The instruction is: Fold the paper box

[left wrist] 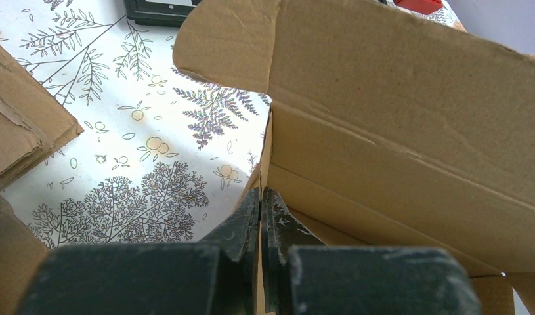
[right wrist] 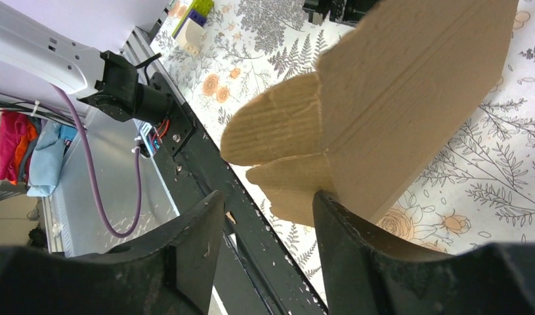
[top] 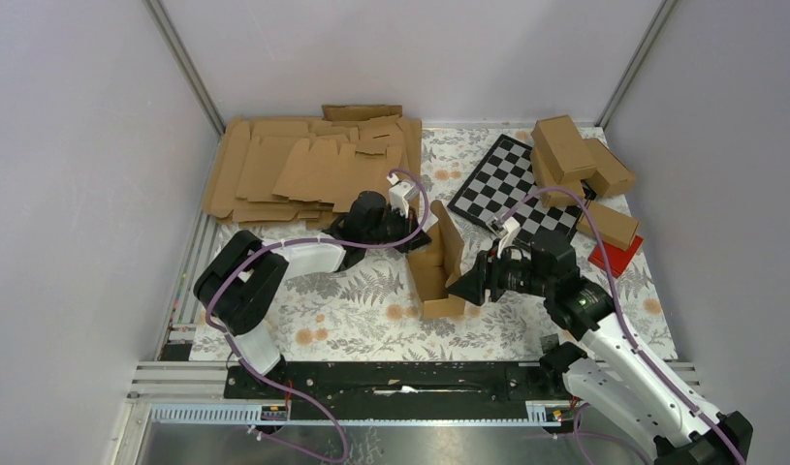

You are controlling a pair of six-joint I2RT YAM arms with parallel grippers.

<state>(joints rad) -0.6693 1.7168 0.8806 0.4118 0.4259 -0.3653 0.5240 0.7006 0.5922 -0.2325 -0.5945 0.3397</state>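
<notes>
Top view: paper box [top: 437,266] stood half-formed at the centre of the floral table [top: 371,310].
Left wrist: left gripper [left wrist: 260,197] was clamped on the box's wall.
Right wrist: right gripper [right wrist: 268,197] gaped beside the end flaps [right wrist: 278,131]. I judged a steady anchor and a square push best.

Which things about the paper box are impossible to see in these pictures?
Left wrist view: the paper box runs off the right edge.
Right wrist view: a finger of the right claw hides any contact with the box.
Top view: the box's inside, shadowed and small.
</notes>
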